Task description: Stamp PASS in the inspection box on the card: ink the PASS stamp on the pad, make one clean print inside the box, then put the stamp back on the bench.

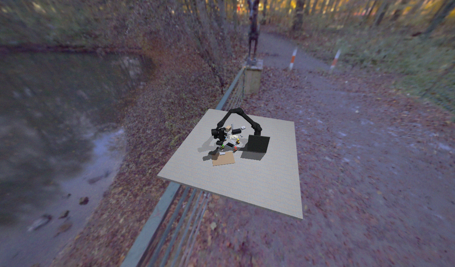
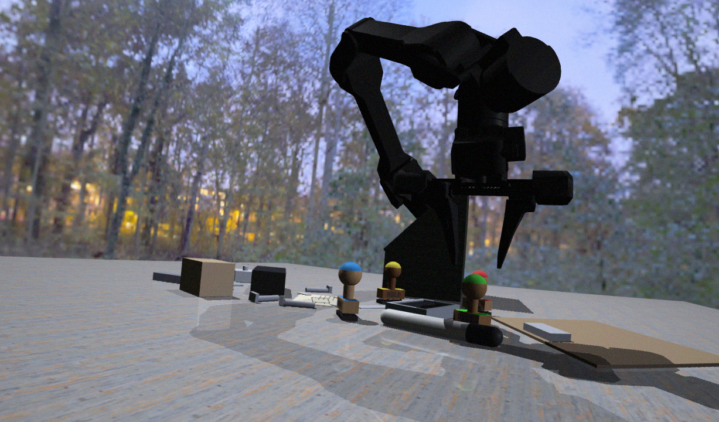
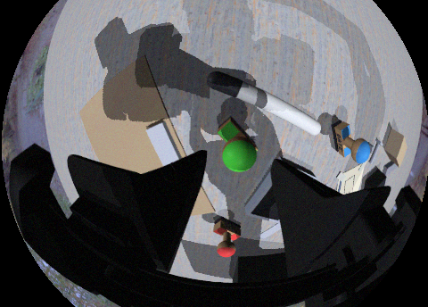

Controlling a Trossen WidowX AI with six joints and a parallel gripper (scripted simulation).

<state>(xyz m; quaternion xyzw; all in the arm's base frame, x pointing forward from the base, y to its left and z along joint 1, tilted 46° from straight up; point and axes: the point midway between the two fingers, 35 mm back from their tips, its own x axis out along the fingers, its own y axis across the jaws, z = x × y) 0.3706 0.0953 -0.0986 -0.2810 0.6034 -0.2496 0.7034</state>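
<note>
The PASS stamp (image 1: 222, 146) (image 2: 474, 287) (image 3: 239, 155), with a green knob, stands upright on the bench. My gripper (image 2: 477, 265) (image 3: 241, 161) points down above it, partly open and empty. In the exterior view the fingertips are a little higher than the knob; in the wrist view the knob shows between them. The grey-rimmed ink pad (image 1: 230, 144) (image 2: 427, 304) is beside the stamp, partly hidden by a finger in the wrist view. The cream card (image 1: 233, 136) (image 2: 319, 299) (image 3: 349, 180) lies beyond the pad; its box is too small to read.
A thick white marker (image 2: 419, 321) (image 3: 287, 113) lies close beside the PASS stamp. Blue (image 2: 349, 274) (image 3: 361, 152), yellow (image 2: 392, 270) and red (image 3: 226, 249) stamps stand around. A tan board (image 1: 223, 160) (image 3: 107, 137) (image 2: 547, 331) bears a pale block (image 3: 163, 143). A cardboard box (image 2: 207, 276) stands farther off.
</note>
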